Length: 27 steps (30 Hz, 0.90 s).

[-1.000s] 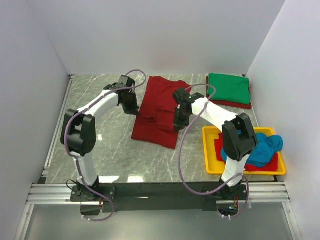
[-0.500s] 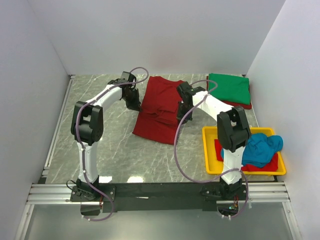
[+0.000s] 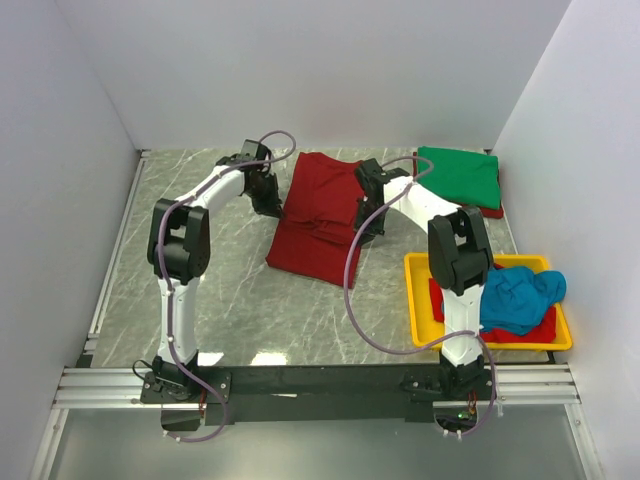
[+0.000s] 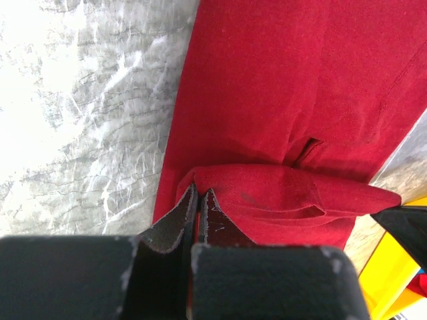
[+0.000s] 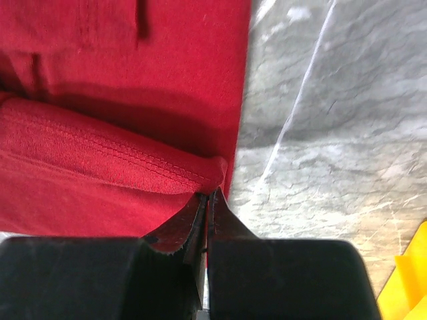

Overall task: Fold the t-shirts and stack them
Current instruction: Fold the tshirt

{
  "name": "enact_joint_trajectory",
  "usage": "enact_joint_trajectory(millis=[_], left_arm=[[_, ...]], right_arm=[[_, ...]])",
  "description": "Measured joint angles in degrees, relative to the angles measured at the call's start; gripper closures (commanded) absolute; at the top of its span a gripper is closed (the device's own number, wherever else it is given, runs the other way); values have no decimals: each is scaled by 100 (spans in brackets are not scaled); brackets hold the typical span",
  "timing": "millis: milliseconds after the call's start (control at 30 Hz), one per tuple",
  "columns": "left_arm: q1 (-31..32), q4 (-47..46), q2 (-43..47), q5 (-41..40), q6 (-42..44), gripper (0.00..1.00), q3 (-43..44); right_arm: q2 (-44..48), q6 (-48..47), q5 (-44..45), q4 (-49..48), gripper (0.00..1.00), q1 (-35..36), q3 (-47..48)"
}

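A dark red cloth t-shirt (image 3: pixel 318 215) lies partly folded mid-way across the grey marbled table (image 3: pixel 230 290). The wrist views show what the overhead hides: the left fingers (image 4: pixel 192 208) are pinched onto its left edge and the right fingers (image 5: pixel 202 215) onto its right hem. Only the overhead shows the folded green t-shirt (image 3: pixel 458 176) at far right.

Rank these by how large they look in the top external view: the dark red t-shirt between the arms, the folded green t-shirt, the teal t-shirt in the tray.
Largest: dark red t-shirt.
Then green t-shirt and teal t-shirt: they look alike, so I do not rank them.
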State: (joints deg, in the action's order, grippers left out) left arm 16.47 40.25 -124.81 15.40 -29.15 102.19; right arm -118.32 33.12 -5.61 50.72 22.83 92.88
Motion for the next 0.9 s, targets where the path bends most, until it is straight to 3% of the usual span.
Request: enact_joint_trajectory(millis=[267, 333, 367, 400, 433, 467, 567, 733, 900], left_arm=[[0, -17, -87, -24, -2, 100, 7], [0, -48, -87, -26, -4, 98, 7], [-2, -61, -87, -33, -4, 94, 9], [-2, -48, -87, -50, -9, 84, 22], [-4, -46, -90, -66, 0, 75, 42], [-7, -28, -92, -81, -2, 59, 85], [-22, -44, -92, -170, -37, 41, 223], [-52, -125, -46, -273, -44, 35, 179], [-70, -280, 459, -273, -17, 33, -557]], right_arm=[[-157, -15, -79, 13, 100, -166, 201], [-256, -50, -120, 11, 94, -201, 330], [-317, -70, -138, 35, 87, -214, 417], [-387, -94, -149, 46, 72, -229, 507], [-435, -109, -157, 46, 65, -245, 568], [-485, -125, -155, 81, 59, -264, 660], [-494, -184, -153, 166, 50, -319, 833], [-391, -197, -149, 138, 48, -372, 1019], [44, -179, -216, -15, 48, -354, 647]])
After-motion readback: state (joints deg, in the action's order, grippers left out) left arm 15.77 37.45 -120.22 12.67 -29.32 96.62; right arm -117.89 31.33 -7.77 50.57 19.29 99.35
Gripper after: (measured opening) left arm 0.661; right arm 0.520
